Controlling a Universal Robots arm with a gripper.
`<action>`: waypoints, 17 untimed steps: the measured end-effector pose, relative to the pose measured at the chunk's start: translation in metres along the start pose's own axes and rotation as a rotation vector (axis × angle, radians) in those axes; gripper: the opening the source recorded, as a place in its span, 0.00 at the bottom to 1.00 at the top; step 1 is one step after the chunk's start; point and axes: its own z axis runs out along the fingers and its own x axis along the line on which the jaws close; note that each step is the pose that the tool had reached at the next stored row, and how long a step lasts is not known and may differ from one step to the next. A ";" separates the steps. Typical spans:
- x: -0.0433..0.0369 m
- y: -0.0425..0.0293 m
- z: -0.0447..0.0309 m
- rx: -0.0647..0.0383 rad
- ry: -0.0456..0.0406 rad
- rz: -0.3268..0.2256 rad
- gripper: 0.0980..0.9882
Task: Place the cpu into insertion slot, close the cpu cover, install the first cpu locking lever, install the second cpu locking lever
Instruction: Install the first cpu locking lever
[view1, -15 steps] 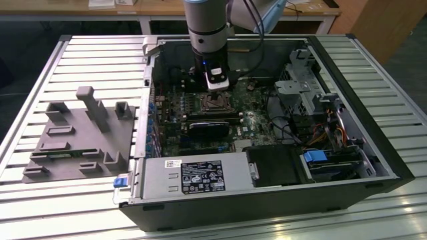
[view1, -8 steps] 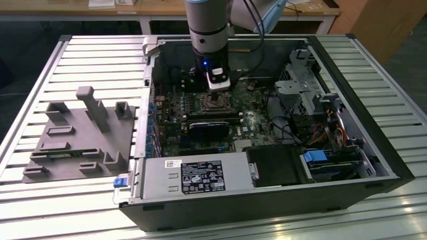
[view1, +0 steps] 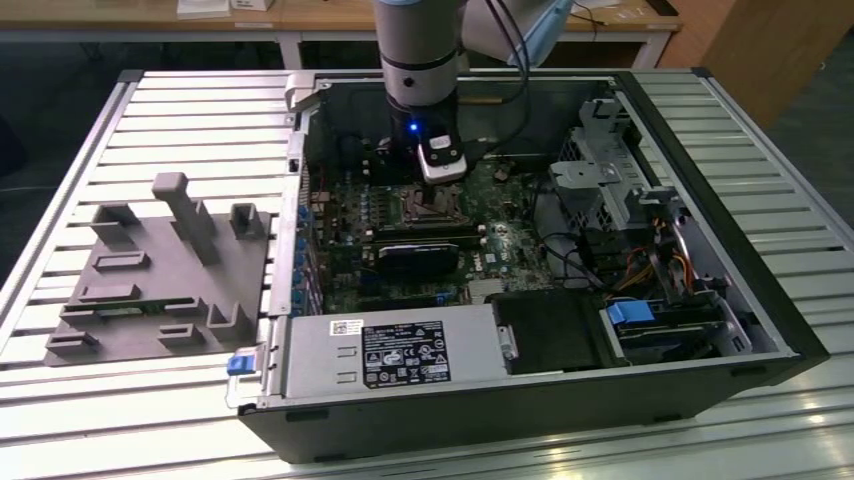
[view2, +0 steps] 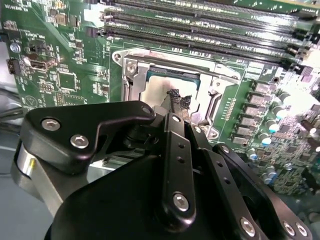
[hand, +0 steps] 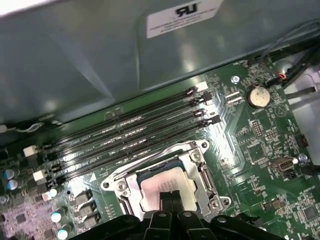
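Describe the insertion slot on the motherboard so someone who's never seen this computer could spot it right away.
Look inside the open computer case at the green motherboard. Beside the four long, narrow memory slots sits the insertion slot, under the gripper. Unlike those slots, it is square, with a silvery metal rim and a pale chip in it.

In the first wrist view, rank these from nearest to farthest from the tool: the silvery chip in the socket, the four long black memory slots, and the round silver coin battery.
1. The silvery square chip, directly under the tool tips.
2. The long black memory slots, just beyond the socket's far edge.
3. The round silver coin battery, off near the board's corner by the case wall.
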 end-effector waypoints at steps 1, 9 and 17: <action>0.0000 0.0000 0.0001 0.000 0.0019 -0.010 0.01; -0.0047 0.0018 0.0021 -0.003 0.0148 -0.074 0.01; -0.0067 0.0026 0.0023 -0.007 0.0225 -0.137 0.01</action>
